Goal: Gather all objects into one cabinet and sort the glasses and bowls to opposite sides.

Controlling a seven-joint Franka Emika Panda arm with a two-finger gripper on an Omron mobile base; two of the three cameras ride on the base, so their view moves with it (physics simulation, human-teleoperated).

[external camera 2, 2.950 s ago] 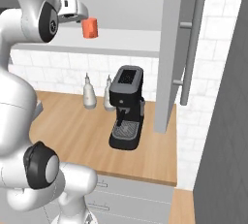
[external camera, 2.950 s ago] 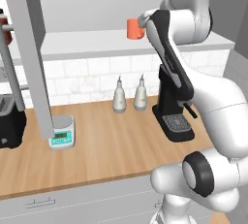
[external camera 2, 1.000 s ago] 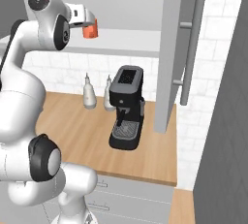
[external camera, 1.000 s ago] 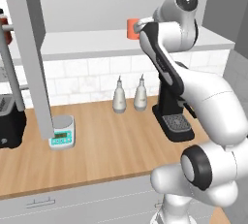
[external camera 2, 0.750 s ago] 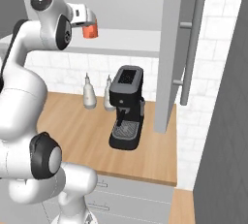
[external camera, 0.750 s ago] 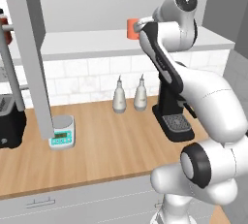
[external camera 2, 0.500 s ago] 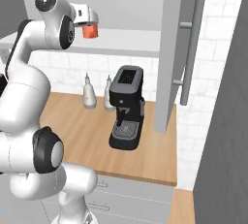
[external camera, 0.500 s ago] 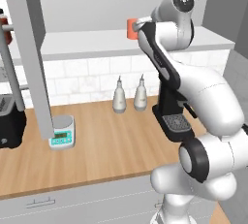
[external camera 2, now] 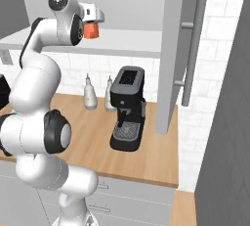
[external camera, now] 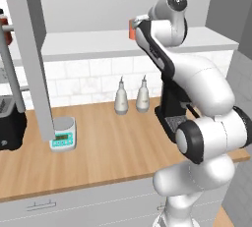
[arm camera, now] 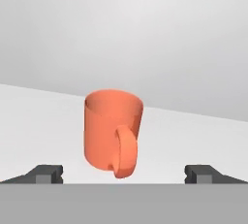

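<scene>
The pincer [arm camera: 124,173] stands wide open, gripping nothing, its two tips either side of one salmon-orange cup [arm camera: 112,132] standing upright on the white shelf [arm camera: 193,136]. The hand view shows its handle facing the camera. In the right base view, two white bottles [external camera 2: 89,94] and one coffee machine [external camera 2: 126,108] stand on the table [external camera 2: 156,159].

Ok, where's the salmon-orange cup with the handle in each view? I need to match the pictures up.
Left base view: salmon-orange cup with a handle, top centre on the white shelf board, partly behind the arm.
Right base view: upper left, just under the white hand.
Hand view: centre, upright on the shelf, handle facing the camera, between the open gripper fingertips.
Shared landmark: the white shelf board under the cup.
</scene>
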